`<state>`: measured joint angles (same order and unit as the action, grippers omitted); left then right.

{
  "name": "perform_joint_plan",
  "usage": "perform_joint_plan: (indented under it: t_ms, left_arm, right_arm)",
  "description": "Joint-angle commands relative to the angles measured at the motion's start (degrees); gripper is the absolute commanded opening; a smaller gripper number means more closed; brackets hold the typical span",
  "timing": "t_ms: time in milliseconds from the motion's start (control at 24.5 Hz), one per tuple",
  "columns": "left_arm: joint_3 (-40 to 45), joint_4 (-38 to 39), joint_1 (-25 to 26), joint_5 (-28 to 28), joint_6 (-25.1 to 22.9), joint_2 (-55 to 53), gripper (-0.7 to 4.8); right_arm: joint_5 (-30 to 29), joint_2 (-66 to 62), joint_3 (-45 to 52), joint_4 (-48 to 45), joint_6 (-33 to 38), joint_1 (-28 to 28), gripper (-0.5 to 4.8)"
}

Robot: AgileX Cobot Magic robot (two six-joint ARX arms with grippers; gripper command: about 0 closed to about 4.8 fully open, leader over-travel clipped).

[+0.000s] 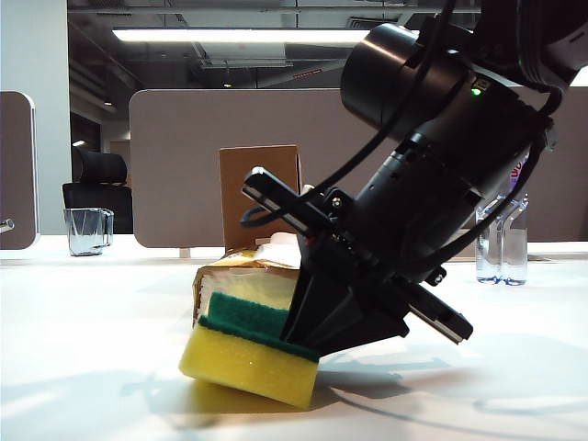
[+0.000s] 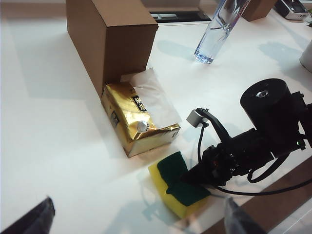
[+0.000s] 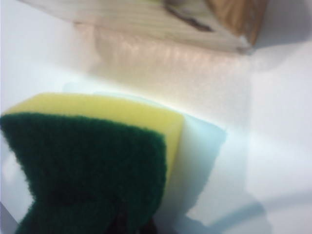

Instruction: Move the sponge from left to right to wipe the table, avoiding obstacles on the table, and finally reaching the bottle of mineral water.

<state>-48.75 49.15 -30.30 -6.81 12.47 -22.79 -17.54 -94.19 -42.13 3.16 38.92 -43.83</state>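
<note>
A clear glass mug (image 1: 88, 230) stands at the far left of the tabletop, its handle turned to the right. Behind it sits a black office chair (image 1: 99, 188). A long grey partition (image 1: 184, 156) runs along the back (a second panel (image 1: 16, 170) shows at the left edge), and above it a strip light (image 1: 239, 35) glows on the ceiling.

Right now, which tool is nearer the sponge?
Right. The right tool is shut on the sponge, tipping it up off the table. The left tool hangs open above, well clear of it.
</note>
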Motion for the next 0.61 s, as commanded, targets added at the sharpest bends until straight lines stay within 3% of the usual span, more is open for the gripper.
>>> perform_joint_plan:
  t_ms: [41, 611]
  left_arm:
    - [-0.17, -0.31, 0.04, -0.07, -0.02, 0.02, 4.79]
    - [-0.17, -0.33, 0.04, 0.02, -0.02, 0.02, 4.79]
  right_arm:
    - [5.44, -1.22, 1.36, 10.1, -1.68, 0.39, -0.09]
    - [6.12, -0.33, 1.51, 15.67, -6.91, 4.83, -0.09]
